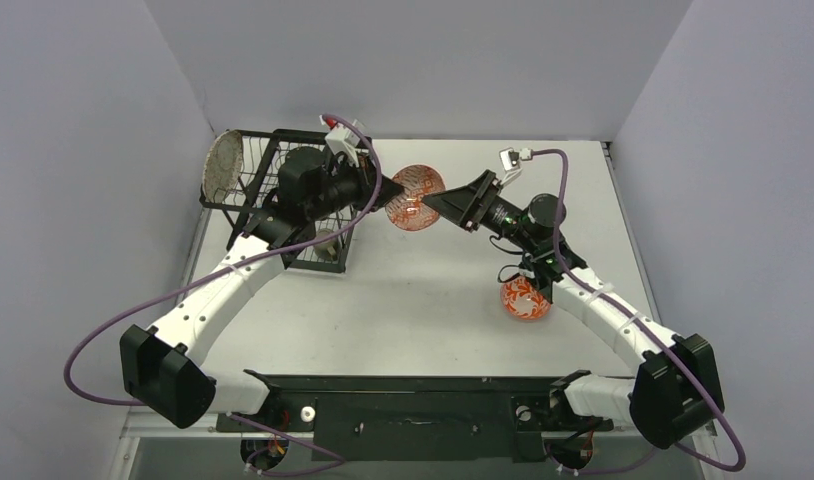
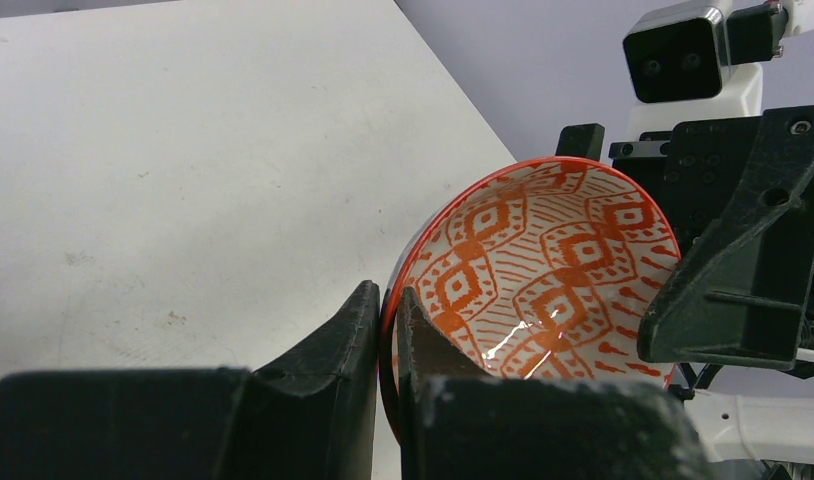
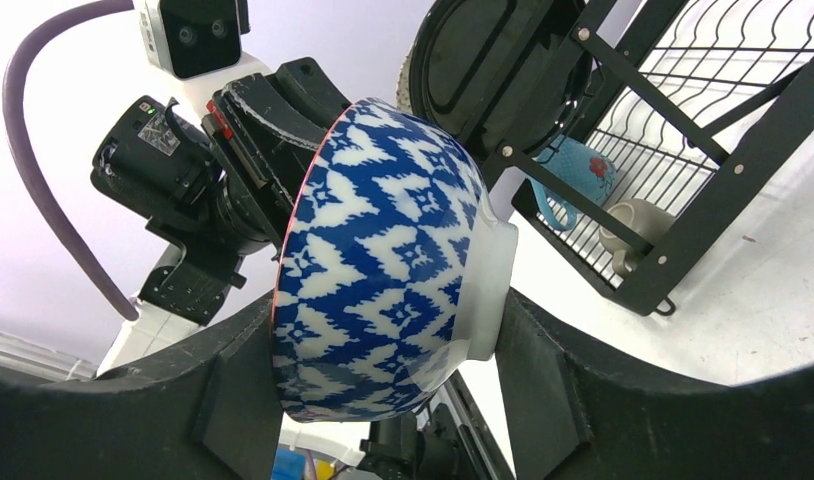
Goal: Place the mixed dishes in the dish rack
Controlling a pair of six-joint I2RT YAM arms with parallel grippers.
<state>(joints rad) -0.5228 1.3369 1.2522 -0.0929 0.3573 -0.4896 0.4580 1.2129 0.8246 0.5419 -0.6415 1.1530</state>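
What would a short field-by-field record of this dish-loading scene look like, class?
held item: patterned bowl, on its side in the air beside the dish rack
left jaws: shut on its rim
right jaws: either side of the same bowl; grip unclear
in rack: speckled plate with a black back, blue mug, small cup
not yet loaded: second patterned bowl, on the table

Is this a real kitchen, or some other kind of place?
Probably not a kitchen. It looks like a robot test booth: plain grey walls box in a white table, two robot arms are bolted at its near edge, and the only kitchen things are a dish rack and dishes.
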